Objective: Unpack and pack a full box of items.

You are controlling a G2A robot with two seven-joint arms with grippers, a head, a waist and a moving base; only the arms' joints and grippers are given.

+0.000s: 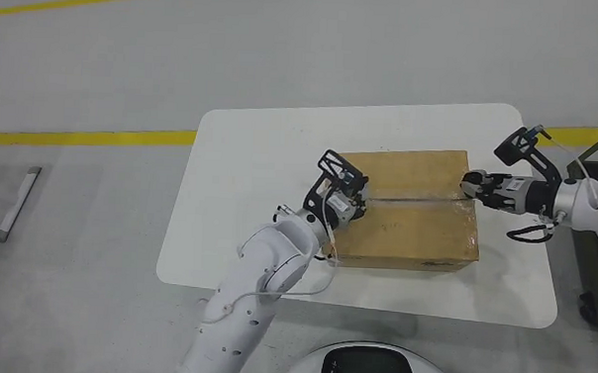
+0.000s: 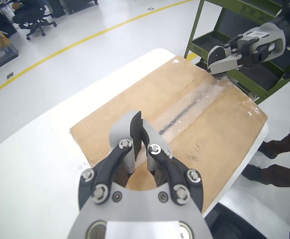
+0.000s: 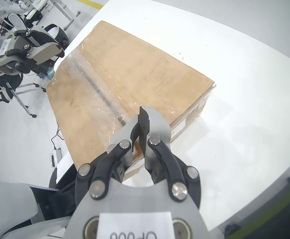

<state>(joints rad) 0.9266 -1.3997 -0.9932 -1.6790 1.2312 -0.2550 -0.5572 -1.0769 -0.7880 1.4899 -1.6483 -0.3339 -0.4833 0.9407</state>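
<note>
White table [image 1: 250, 185]: taped box [image 1: 417, 225] (sealed); left end effector [image 2: 140, 123], right end effector [image 3: 142, 116] closed, opposite box ends.

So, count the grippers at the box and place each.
2. The left gripper is at one end of the box's taped seam, the right gripper at the opposite end.

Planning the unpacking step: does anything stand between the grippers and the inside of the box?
Yes. The box is closed on top, and clear tape covers its centre seam. The left gripper and the right gripper, both shut, sit at opposite ends of that seam.
</note>
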